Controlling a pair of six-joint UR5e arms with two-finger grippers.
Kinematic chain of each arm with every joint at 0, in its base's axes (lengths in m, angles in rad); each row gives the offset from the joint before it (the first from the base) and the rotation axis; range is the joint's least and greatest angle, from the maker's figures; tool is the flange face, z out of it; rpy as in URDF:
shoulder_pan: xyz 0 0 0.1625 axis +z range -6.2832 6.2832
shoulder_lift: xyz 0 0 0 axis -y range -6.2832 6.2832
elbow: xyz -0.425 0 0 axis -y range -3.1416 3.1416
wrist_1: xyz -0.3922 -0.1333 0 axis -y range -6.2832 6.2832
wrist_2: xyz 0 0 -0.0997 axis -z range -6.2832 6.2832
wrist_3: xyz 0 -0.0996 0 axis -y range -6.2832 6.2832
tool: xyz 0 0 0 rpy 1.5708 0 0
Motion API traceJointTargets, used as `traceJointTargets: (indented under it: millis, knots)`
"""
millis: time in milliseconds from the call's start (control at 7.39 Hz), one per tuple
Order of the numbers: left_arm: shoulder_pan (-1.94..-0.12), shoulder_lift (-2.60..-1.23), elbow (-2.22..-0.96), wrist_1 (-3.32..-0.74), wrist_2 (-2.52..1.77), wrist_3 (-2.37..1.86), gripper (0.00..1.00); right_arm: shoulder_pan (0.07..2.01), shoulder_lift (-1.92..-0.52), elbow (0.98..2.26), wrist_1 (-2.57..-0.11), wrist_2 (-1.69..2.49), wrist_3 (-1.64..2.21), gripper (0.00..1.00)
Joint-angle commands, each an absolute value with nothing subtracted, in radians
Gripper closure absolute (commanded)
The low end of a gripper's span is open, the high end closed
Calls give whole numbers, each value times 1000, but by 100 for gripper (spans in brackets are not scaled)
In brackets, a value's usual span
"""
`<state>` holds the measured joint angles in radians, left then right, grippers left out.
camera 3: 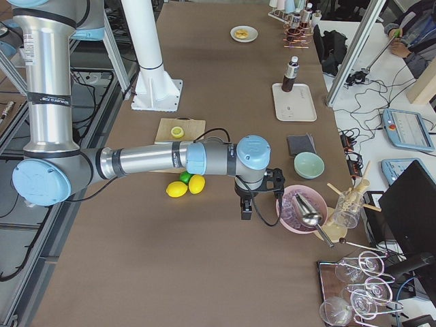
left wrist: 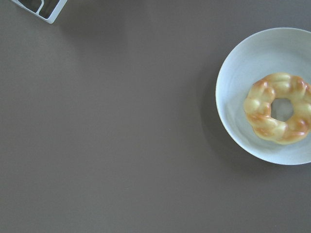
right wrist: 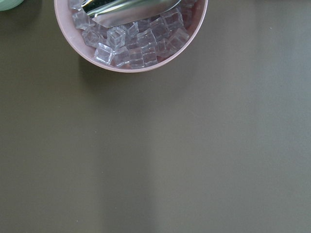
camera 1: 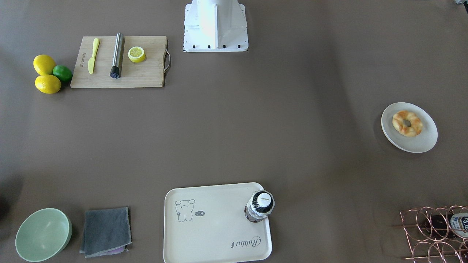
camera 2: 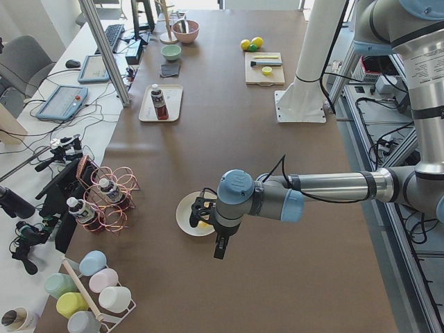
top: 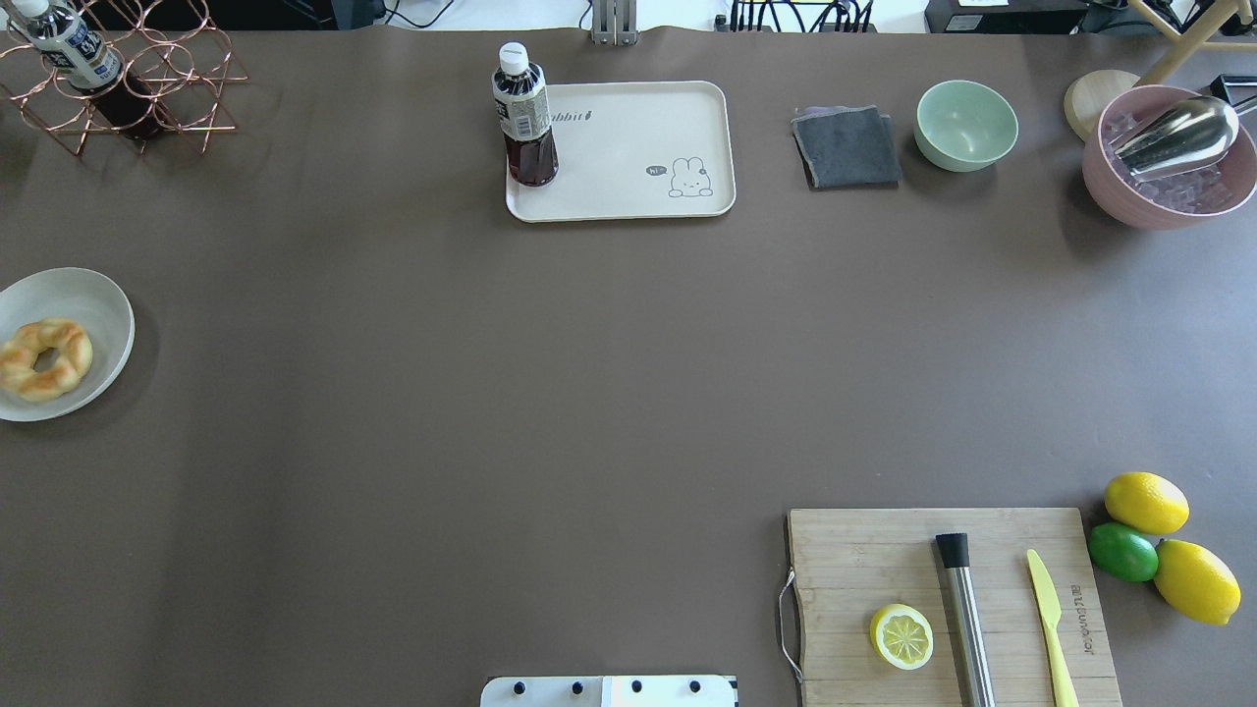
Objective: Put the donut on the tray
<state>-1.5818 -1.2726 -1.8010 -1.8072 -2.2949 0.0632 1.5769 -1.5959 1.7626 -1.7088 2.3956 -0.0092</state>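
Observation:
The donut (camera 1: pixel 407 123), a golden twisted ring, lies on a round white plate (camera 1: pixel 420 143) at the table's end on my left side; it also shows in the overhead view (top: pixel 44 358) and the left wrist view (left wrist: pixel 278 108). The cream rabbit tray (camera 1: pixel 219 233) sits at the far middle edge (top: pixel 628 137), with a dark drink bottle (top: pixel 525 118) standing on one corner. My left gripper (camera 2: pixel 220 248) hangs above the table beside the plate. My right gripper (camera 3: pixel 246 211) hangs near the pink ice bowl. Both show only in the side views, so I cannot tell whether they are open or shut.
A wooden cutting board (top: pixel 953 599) with a lemon half, a steel rod and a yellow knife lies near my base, with lemons and a lime (top: pixel 1124 552) beside it. A grey cloth (top: pixel 847 147), a green bowl (top: pixel 966 125), a pink ice bowl (top: pixel 1169 157) and a copper bottle rack (top: pixel 118 88) line the far edge.

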Motion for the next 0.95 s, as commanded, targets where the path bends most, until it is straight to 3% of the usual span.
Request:
traceJointTargets:
  millis: [0,812]
  knots:
    - [-1585,-1270,-1801,-1824,-2293,66,3,1577,-1595,1764,-1709,2398,-9,0]
    - [-1580,-1269,-1770,-1853,-2293,66,3,1577,-1615,1786,-1707,2419,-9,0]
